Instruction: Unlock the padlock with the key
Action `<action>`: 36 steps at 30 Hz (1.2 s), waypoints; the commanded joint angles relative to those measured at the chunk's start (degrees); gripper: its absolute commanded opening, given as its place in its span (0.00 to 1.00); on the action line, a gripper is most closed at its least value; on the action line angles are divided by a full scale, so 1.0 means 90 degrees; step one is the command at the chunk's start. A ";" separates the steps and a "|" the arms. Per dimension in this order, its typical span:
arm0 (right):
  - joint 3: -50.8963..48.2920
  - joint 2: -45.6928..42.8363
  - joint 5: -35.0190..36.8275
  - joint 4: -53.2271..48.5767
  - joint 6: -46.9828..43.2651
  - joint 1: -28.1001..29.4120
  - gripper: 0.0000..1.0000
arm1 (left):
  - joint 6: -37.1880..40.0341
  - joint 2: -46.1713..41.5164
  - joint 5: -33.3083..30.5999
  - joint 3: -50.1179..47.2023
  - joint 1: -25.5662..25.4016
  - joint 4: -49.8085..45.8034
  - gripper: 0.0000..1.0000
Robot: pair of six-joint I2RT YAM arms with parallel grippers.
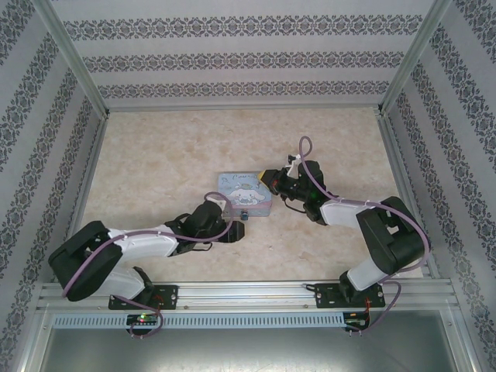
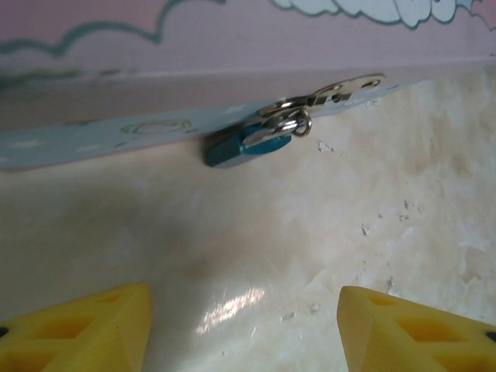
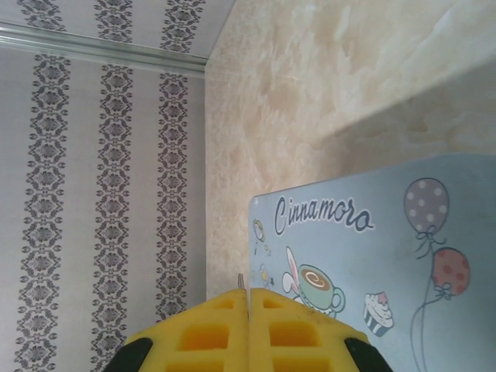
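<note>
Found the blocky teal padlock (image 2: 236,149) lying on the marbled bench (image 2: 310,248) against the glossy tin (image 2: 232,46), silvery shackle (image 2: 298,124) through its hasp (image 2: 333,89). Saw left jaws spread; right jaws pinching the thin metal key (image 3: 240,280).

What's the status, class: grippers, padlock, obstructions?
Left gripper open, facing padlock on tin hasp. Right gripper shut on key, at tin edge. Nothing blocking padlock.

Bright, even light. A soft shadow edges the pale blue rectangular tin (image 2: 93,139), and a glare streak lies on the beige marbled tabletop (image 2: 387,217) before it.
</note>
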 commanded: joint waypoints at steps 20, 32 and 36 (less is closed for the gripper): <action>0.0090 0.0369 0.0040 0.0103 -0.0085 0.0037 0.00 | 0.0764 0.0817 -0.1009 -0.0123 -0.0175 0.2166 0.54; 0.0080 0.0498 0.0050 0.0120 -0.0043 0.0048 0.00 | 0.0800 0.1316 -0.1101 -0.0159 -0.0175 0.2646 0.53; 0.0095 0.0544 0.0056 0.0099 -0.0065 0.0037 0.00 | 0.0782 0.1559 -0.1126 -0.0205 -0.0175 0.2978 0.52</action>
